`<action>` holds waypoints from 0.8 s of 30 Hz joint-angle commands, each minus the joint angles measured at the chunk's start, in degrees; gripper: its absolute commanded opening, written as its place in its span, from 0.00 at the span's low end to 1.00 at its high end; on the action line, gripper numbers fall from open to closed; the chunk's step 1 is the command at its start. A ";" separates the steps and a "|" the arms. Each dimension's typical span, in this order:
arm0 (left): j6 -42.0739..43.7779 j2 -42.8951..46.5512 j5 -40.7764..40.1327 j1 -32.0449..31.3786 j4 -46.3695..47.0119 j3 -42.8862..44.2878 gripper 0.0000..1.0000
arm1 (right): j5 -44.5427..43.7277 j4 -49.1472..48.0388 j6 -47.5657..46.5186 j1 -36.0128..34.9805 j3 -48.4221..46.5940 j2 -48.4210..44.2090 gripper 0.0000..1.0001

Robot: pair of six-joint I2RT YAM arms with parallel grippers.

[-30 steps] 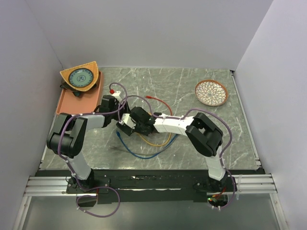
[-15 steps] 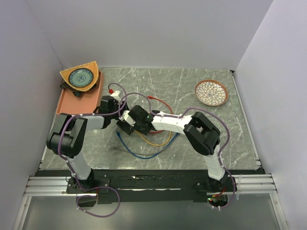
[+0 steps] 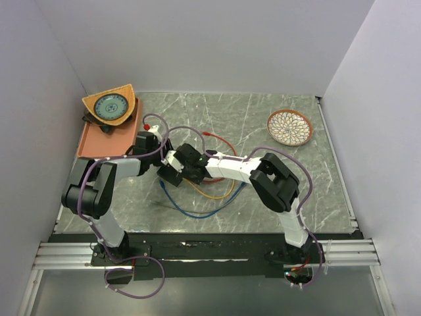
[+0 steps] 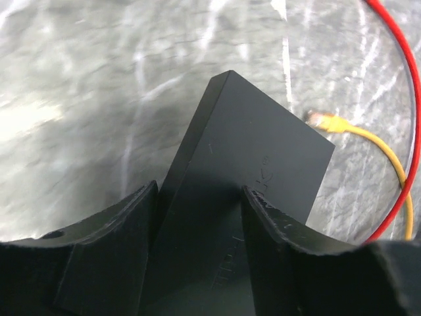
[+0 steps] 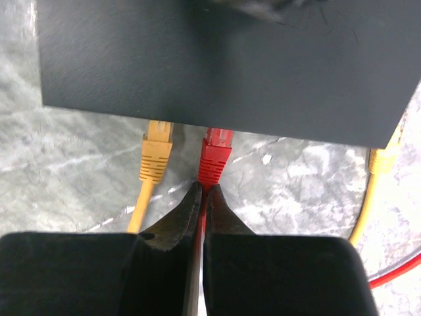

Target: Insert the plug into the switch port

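The flat matte-black switch box [image 5: 223,66] fills the top of the right wrist view. My right gripper [image 5: 204,191] is shut on the red cable just behind the red plug [image 5: 215,157]. The plug's front end meets the box's near edge; the switch port is hidden under that edge. A yellow plug [image 5: 156,153] sits at the same edge just to its left. In the left wrist view the box [image 4: 256,158] stands tilted between my left gripper's [image 4: 197,197] fingers, which press on both its sides. From above, both grippers [image 3: 152,141] [image 3: 172,168] meet left of centre.
Red [image 4: 411,79], yellow [image 3: 214,195] and blue [image 3: 191,212] cables loop on the marble table beneath the right arm. An orange tray [image 3: 89,139] holding a wedge-shaped dish [image 3: 110,106] lies at the back left. A patterned plate [image 3: 290,127] sits at the back right.
Both grippers, with the box and the red plug, have barely moved. The grips look the same.
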State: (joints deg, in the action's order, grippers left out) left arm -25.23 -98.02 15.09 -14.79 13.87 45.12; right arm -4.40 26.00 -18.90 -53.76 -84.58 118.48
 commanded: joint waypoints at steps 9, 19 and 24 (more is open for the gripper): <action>-7.37 3.36 -8.41 2.83 -18.78 4.00 0.71 | -5.08 -11.15 1.67 -0.65 -2.79 -2.63 0.29; -8.96 10.56 -13.77 3.62 -23.18 7.78 0.78 | -13.35 -5.87 3.07 -0.65 -2.26 -7.55 0.81; -8.69 18.28 -13.51 3.54 -23.62 7.70 0.82 | -8.97 -5.00 6.32 -0.73 -0.42 -14.49 0.99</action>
State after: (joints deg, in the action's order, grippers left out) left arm -33.19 -87.15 2.57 -11.31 -9.41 50.59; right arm -14.85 21.06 -15.81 -54.13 -85.45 112.75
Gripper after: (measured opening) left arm 0.807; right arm 0.975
